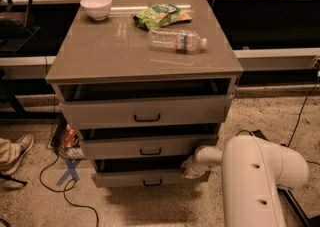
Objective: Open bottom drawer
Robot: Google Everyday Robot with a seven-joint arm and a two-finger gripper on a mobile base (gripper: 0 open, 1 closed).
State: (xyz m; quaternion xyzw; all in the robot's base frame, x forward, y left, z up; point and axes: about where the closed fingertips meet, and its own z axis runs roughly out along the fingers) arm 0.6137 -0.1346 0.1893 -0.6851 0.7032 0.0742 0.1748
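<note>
The bottom drawer [130,178] is the lowest of three taupe-grey drawers in the cabinet, with a low front and a small black bar handle [152,183]. It stands shut, with a dark gap above its front. My gripper [189,169] is at the drawer's right end, at its top edge, reaching in from my white arm [250,171] at the lower right. The arm hides part of the gripper.
The middle drawer [150,147] and top drawer [145,112] are also shut. On the cabinet top [100,51] lie a white bowl [96,6], a green snack bag [161,15] and a plastic bottle [177,39]. Cables [60,186] and a shoe [17,151] lie on the floor at left.
</note>
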